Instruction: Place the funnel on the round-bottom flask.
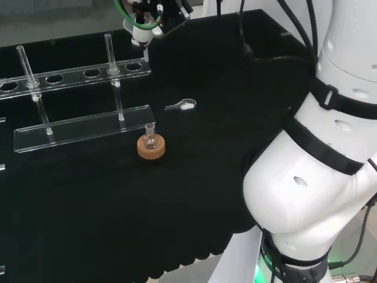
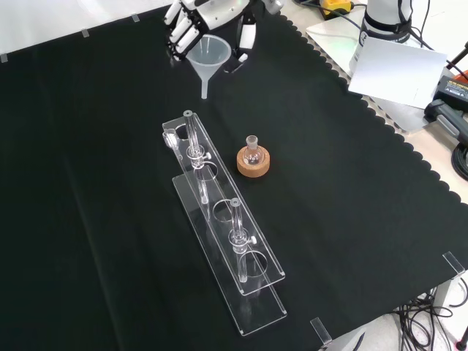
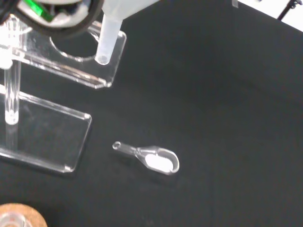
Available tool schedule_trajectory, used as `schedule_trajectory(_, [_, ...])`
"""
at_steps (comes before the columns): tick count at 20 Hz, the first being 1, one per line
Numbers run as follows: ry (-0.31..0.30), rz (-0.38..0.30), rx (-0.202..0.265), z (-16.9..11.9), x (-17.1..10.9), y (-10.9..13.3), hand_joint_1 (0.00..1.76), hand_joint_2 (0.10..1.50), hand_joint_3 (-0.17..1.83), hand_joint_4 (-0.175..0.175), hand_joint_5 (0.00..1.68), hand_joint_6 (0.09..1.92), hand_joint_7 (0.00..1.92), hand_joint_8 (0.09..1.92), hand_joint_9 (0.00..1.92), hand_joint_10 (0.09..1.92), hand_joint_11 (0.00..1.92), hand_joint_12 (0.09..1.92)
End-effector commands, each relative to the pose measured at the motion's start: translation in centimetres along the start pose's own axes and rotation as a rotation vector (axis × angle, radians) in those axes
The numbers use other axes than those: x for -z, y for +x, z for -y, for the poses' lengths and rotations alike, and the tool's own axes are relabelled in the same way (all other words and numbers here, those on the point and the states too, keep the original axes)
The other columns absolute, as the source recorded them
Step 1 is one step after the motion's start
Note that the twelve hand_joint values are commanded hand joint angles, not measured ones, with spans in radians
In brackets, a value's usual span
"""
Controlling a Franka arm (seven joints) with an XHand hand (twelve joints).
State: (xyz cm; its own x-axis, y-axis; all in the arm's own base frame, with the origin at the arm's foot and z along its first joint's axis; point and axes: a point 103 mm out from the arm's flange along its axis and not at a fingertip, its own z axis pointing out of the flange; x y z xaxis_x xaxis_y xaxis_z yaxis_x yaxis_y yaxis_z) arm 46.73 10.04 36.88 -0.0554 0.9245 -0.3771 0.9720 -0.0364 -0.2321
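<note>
Clear rack (image 2: 219, 219) nearest in front view; round-bottom flask (image 2: 253, 150) on cork ring (image 2: 253, 162) just right of it; hand (image 2: 197, 18) at far edge grasps funnel (image 2: 208, 57), raised, well apart from flask.

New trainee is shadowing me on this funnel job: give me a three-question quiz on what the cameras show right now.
1. True or false: the funnel already sits in the round-bottom flask.
2. What holds the flask upright? A) cork ring B) clear rack C) the hand
3. Fill in: in the front view, the hand carries the funnel ____ the cloth, spout pointing down.

Key: 1 false; 2 A, the cork ring; 3 above.
</note>
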Motion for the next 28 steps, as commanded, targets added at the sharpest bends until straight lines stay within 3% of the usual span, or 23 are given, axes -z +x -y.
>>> schedule_trajectory(1, [0.022,-0.002,-0.030,3.6,-0.9,0.6,0.93,0.73,0.66,0.024,0.70,0.73,0.64,0.66,1.03,0.40,0.69,1.22])
schedule_trajectory(9, [0.024,-0.012,-0.021,4.7,-1.7,0.9,0.93,0.73,0.67,0.023,0.70,0.73,0.64,0.66,1.03,0.40,0.70,1.22])
schedule_trajectory(13, [0.030,-0.003,-0.020,6.7,-3.7,3.0,0.93,0.73,0.67,0.023,0.70,0.74,0.64,0.66,1.03,0.40,0.70,1.22])
schedule_trajectory(20, [0.091,-0.019,-0.001,6.3,-6.1,4.5,0.93,0.73,0.67,0.022,0.69,0.74,0.64,0.66,1.03,0.40,0.70,1.22])
schedule_trajectory(28, [0.098,-0.020,0.015,5.8,-7.5,5.7,0.92,0.74,0.67,0.021,0.69,0.74,0.63,0.66,1.03,0.41,0.70,1.22])
